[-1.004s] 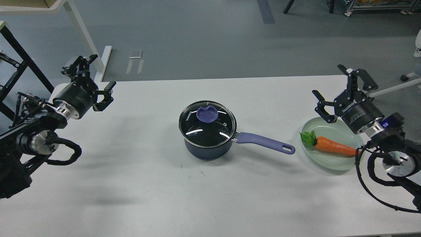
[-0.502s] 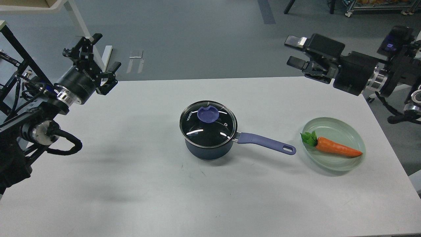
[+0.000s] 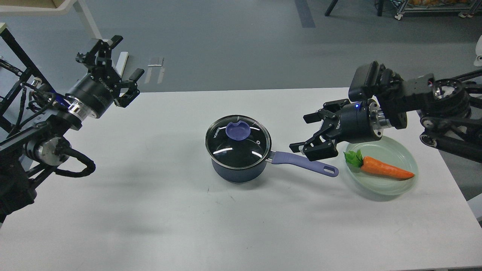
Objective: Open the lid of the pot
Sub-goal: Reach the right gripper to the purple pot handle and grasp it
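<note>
The dark navy pot (image 3: 236, 170) stands at the middle of the white table (image 3: 150, 210), its long lavender handle (image 3: 301, 163) pointing right. The clear glass lid (image 3: 237, 141) with its lavender knob (image 3: 237, 131) sits closed on the pot. My right gripper (image 3: 302, 132) is open and empty, hovering just above and beyond the handle, to the right of the lid. My left gripper (image 3: 128, 60) is open and empty, raised over the table's far left edge, well away from the pot.
A pale green plate (image 3: 404, 184) holding an orange toy carrot (image 3: 382, 169) sits right of the pot's handle, under my right forearm. White table legs and a black frame stand at the far left, beyond the table.
My right arm has swung down and leftward from above the far right table edge to just over the pot's handle. My left gripper has shifted slightly. Pot and lid have not moved.
</note>
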